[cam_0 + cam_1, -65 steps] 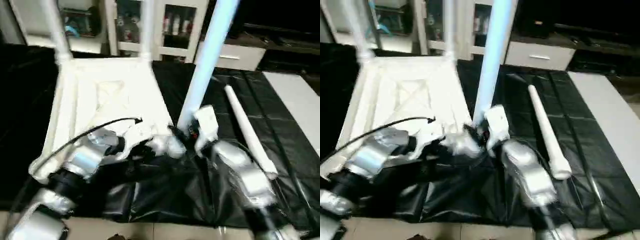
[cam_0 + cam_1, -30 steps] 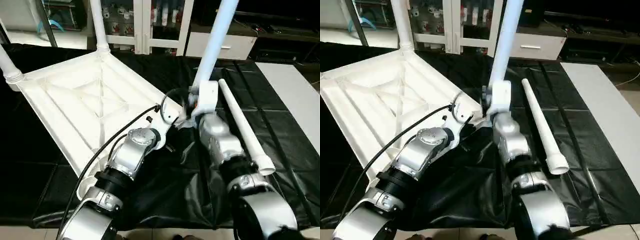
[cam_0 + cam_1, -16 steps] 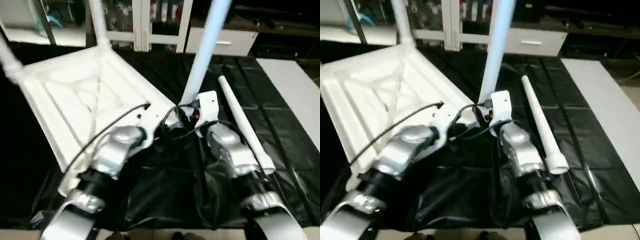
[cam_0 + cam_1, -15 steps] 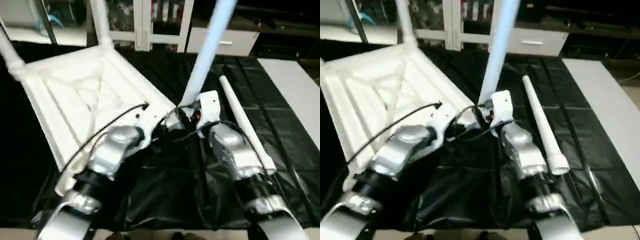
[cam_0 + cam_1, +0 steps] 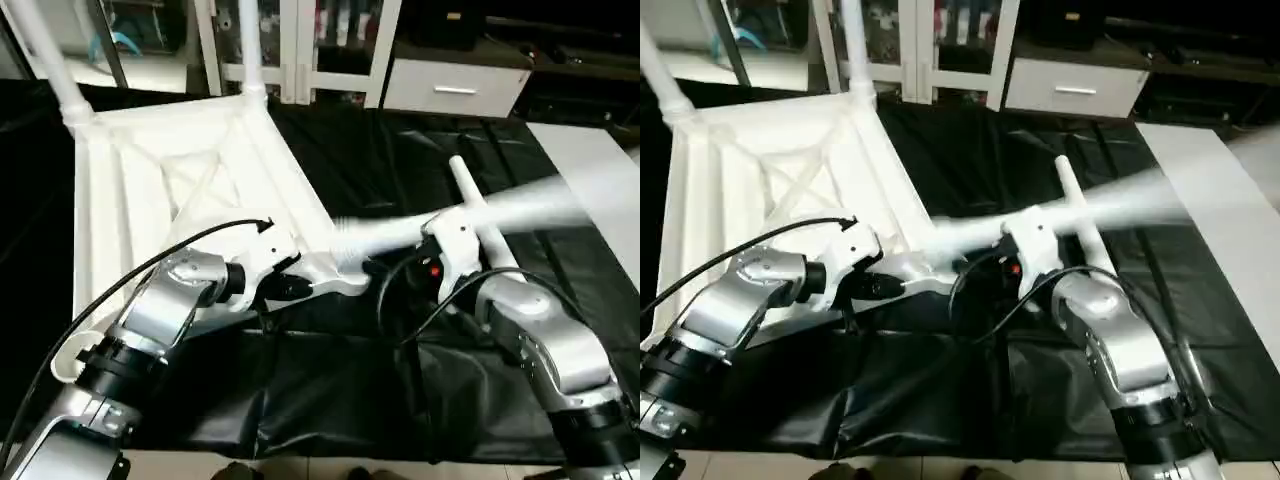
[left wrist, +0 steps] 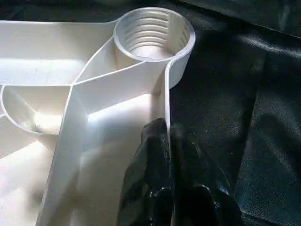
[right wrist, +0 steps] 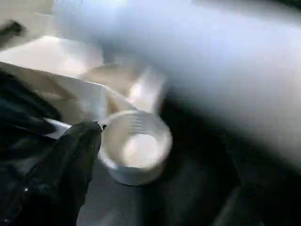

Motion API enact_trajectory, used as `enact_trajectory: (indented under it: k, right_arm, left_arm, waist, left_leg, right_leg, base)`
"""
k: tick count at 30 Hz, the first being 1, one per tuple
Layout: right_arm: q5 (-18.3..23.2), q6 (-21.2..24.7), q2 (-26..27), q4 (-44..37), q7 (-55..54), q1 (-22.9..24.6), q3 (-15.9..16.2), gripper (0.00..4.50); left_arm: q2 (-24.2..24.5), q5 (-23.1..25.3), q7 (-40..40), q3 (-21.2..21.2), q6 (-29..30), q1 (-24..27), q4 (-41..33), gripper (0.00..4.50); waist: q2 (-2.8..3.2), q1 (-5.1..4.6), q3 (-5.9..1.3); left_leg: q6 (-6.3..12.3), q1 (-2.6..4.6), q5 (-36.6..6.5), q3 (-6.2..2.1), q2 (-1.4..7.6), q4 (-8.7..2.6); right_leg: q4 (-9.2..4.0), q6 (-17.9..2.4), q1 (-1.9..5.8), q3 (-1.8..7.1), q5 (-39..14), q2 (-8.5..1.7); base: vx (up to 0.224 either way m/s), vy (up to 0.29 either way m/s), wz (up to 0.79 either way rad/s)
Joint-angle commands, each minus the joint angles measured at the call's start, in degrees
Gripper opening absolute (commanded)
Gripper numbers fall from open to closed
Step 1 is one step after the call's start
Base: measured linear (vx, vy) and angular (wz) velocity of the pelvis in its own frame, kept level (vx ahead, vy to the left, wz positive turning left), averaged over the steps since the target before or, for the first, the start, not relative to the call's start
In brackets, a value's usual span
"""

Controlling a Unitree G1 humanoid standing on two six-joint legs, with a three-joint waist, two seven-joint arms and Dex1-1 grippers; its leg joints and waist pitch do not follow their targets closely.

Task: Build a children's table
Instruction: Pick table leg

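Black sheeting (image 5: 340, 400) covers the floor I'm working over, with white cabinets (image 5: 300, 40) along the back. At the left I see the table top (image 5: 150, 190) lying underside up on that sheeting, its X-ribs facing me, and two legs (image 5: 50, 60) standing in the far corner sockets. My left gripper (image 6: 164, 141) is clenched on the table top's rim, one black finger either side of the thin wall, just short of the near corner socket (image 6: 153, 35), whose threaded bore stands open. A third leg (image 5: 450, 225) shows as a blurred streak running from that socket out to the right, tilted low. My right gripper (image 5: 415, 265) sits beside this leg; its fingers are spread. A fourth leg (image 5: 1075, 215) lies loose on the sheeting behind it.
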Motion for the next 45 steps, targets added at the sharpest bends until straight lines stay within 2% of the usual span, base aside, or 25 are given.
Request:
enact_trajectory:
  k: [1,4,5,11,13,14,15,18,21,22,23,25,28,29,31,33,35,37,38,42,45]
  right_arm:
    - [1.5,0.7,-0.4,-3.2,1.5,0.7,-0.2,4.45]
    - [1.1,1.2,-0.2,-4.2,1.7,1.4,0.4,4.29]
    - [0.6,1.2,-0.2,-4.4,1.6,1.6,0.9,4.09]
    - [-0.4,1.7,0.4,-6.4,0.9,3.5,3.4,3.88]
    - [-0.7,1.8,0.7,-6.7,0.4,3.7,3.6,3.88]
    - [-1.0,1.9,1.3,-6.9,-0.3,4.0,3.8,3.88]
    - [-1.4,1.8,2.4,-6.8,-1.6,4.4,3.7,3.88]
    - [-1.9,1.5,3.9,-6.7,-3.5,4.9,3.7,3.88]
    - [-2.4,1.4,5.0,-6.5,-5.3,5.2,3.5,3.88]
    - [-2.4,1.4,5.1,-6.4,-5.6,5.2,3.5,3.88]
    - [-2.6,1.5,5.5,-6.5,-5.9,5.3,3.5,3.88]
    - [-2.9,1.6,5.8,-6.7,-6.1,5.5,3.3,3.88]
    - [-3.1,1.7,6.1,-6.8,-6.5,5.6,3.0,3.88]
    - [-3.2,1.8,6.2,-6.8,-6.9,5.6,2.7,3.88]
    - [-3.2,1.8,6.2,-6.8,-7.1,5.7,2.6,3.88]
    - [-3.2,1.8,6.2,-6.8,-7.1,5.7,2.6,3.88]
    - [-3.1,1.7,6.1,-6.6,-7.2,5.6,2.6,3.88]
    - [-3.2,1.7,6.1,-6.5,-7.3,5.6,2.6,3.88]
    - [-3.3,1.6,6.1,-6.4,-7.2,5.5,2.6,3.88]
    - [-3.5,1.6,6.1,-6.5,-7.2,5.6,2.5,3.88]
    - [-3.6,1.5,6.0,-6.5,-7.1,5.8,2.5,3.88]
  left_arm:
    - [-0.1,0.0,-1.3,-2.1,0.2,0.3,0.3,0.0]
    - [-0.1,0.0,-1.5,-2.2,0.1,0.5,0.1,0.0]
    - [-0.2,0.1,-1.6,-2.4,0.0,0.6,0.0,0.0]
    - [0.2,0.8,-2.1,-3.5,-2.0,2.0,-0.8,0.0]
    - [0.6,1.0,-3.0,-4.0,-5.1,2.6,-1.0,0.0]
    - [1.3,1.2,-4.4,-4.7,-8.8,3.4,-1.4,0.0]
    - [2.7,2.7,-5.6,-6.2,-15.2,4.3,-1.1,0.0]
    - [3.5,2.8,-7.6,-7.4,-21.3,6.0,-1.0,0.0]
    - [3.3,1.4,-10.1,-8.0,-27.6,7.4,-1.9,0.0]
    - [3.4,1.2,-10.8,-8.2,-29.5,7.7,-2.0,0.0]
    - [4.0,1.8,-11.5,-9.1,-33.6,8.2,-1.7,0.0]
    - [4.5,2.4,-11.7,-9.6,-37.0,8.3,-0.8,0.0]
    - [4.6,3.1,-11.2,-9.4,-39.9,8.1,0.8,0.0]
    - [4.3,3.8,-10.4,-9.1,-41.9,7.5,2.4,0.0]
    - [3.8,4.0,-10.2,-8.7,-43.4,7.1,3.5,0.0]
    - [3.3,4.3,-9.8,-8.6,-45.4,6.7,4.3,0.0]
    - [2.2,4.1,-9.5,-8.9,-50.0,5.6,6.4,0.0]
    - [2.0,4.2,-9.5,-9.2,-50.5,5.3,7.0,0.0]
    - [1.7,4.9,-9.6,-9.7,-52.6,4.5,8.8,0.0]
    - [1.1,5.4,-9.6,-9.7,-54.5,3.6,10.9,0.0]
    - [0.6,6.0,-9.8,-10.0,-57.3,2.9,12.7,0.0]
  waist:
    - [0.36,0.11,-3.4]
    - [0.32,0.08,-3.4]
    - [0.24,0.14,-3.43]
    - [0.15,0.11,-3.56]
    - [0.28,0.13,-3.72]
    - [0.26,0.22,-3.76]
    - [0.24,0.26,-3.97]
    - [0.53,0.53,-3.99]
    - [0.69,1.26,-3.8]
    - [0.63,1.29,-3.57]
    - [0.79,1.46,-3.64]
    - [1.02,1.49,-3.79]
    - [0.93,1.68,-3.86]
    - [0.98,1.72,-4.04]
    - [0.81,1.67,-4.15]
    - [0.54,1.56,-4.24]
    - [0.38,1.43,-4.45]
    - [0.43,1.46,-4.49]
    - [0.53,1.53,-4.5]
    - [0.51,1.7,-4.51]
    - [0.46,1.85,-4.4]
  left_leg:
    - [0.13,1.32,-12.5,-2.46,5.24,-4.82]
    - [0.62,1.23,-11.1,-2.36,5.15,-4.71]
    - [0.62,1.21,-11.1,-2.37,5.14,-4.69]
    - [0.36,1.21,-11.3,-2.46,5.16,-4.67]
    - [0.26,1.24,-11.3,-2.47,5.19,-4.63]
    - [0.3,1.13,-11.0,-2.54,5.18,-4.62]
    - [0.39,1.26,-10.7,-2.45,5.12,-4.6]
    - [-0.18,1.64,-11.3,-2.39,5.21,-4.67]
    - [-2.11,2.44,-14.6,-2.13,5.34,-4.94]
    - [-2.84,2.51,-16.9,-2.15,5.28,-5.11]
    - [-3.81,2.88,-18.6,-2.19,5.37,-5.23]
    - [-4.87,3.0,-20.2,-2.29,5.41,-5.41]
    - [-5.37,3.05,-20.1,-2.11,5.29,-5.38]
    - [-5.36,2.67,-19.0,-2.22,5.27,-5.36]
    - [-5.37,2.4,-18.1,-2.28,5.27,-5.37]
    - [-5.19,2.22,-17.4,-2.3,5.27,-5.32]
    - [-4.52,2.08,-16.1,-2.27,5.19,-5.09]
    - [-4.0,1.99,-15.0,-2.2,5.18,-4.94]
    - [-3.86,2.17,-15.3,-2.11,5.15,-4.87]
    - [-4.06,2.19,-16.0,-2.13,5.23,-4.85]
    - [-4.55,2.29,-18.0,-2.28,5.25,-4.84]
  right_leg:
    - [-3.35,-11.1,2.73,4.22,-14.2,-5.02]
    - [-3.16,-11.8,2.79,4.18,-12.8,-4.99]
    - [-3.19,-11.9,2.85,4.18,-13.4,-5.06]
    - [-3.27,-11.2,2.91,4.16,-14.5,-5.05]
    - [-3.25,-11.1,2.94,4.16,-14.5,-5.06]
    - [-3.22,-10.9,2.97,4.17,-14.1,-5.13]
    - [-3.24,-10.6,2.92,4.15,-13.7,-4.99]
    - [-3.11,-10.8,2.69,4.14,-13.1,-4.91]
    - [-3.43,-10.3,2.04,4.23,-15.8,-4.79]
    - [-3.75,-9.8,1.97,4.34,-18.1,-4.91]
    - [-3.83,-9.2,1.88,4.36,-20.0,-4.99]
    - [-3.72,-8.7,1.78,4.42,-19.3,-4.76]
    - [-3.42,-8.9,1.75,4.58,-17.4,-4.8]
    - [-3.17,-9.0,2.21,4.62,-16.7,-4.96]
    - [-3.06,-8.6,2.5,4.6,-16.5,-5.07]
    - [-2.93,-8.6,2.66,4.59,-16.1,-5.16]
    - [-2.89,-8.9,2.83,4.63,-15.4,-5.26]
    - [-2.69,-9.2,2.86,4.65,-14.5,-5.28]
    - [-2.84,-9.2,2.68,4.64,-15.1,-5.18]
    - [-2.84,-9.2,2.69,4.6,-16.3,-5.2]
    - [-3.15,-8.5,2.49,4.65,-19.5,-5.34]
  base:
    - [0.0,0.0,0.0]
    - [0.0,0.0,0.0]
    - [0.0,0.0,0.0]
    - [0.0,0.0,0.0]
    - [0.0,0.0,0.0]
    - [0.0,0.0,0.0]
    - [0.0,0.0,0.0]
    - [0.0,0.0,0.0]
    - [0.0,0.0,0.0]
    - [0.0,0.0,0.0]
    - [0.0,0.0,0.0]
    - [0.0,0.0,0.0]
    - [0.0,0.0,0.0]
    - [0.0,0.0,0.0]
    - [0.0,0.0,0.0]
    - [0.0,0.0,0.0]
    - [0.0,0.0,0.0]
    - [0.0,0.0,0.0]
    - [0.0,0.0,0.0]
    - [0.0,0.0,0.0]
    - [0.0,0.0,0.0]
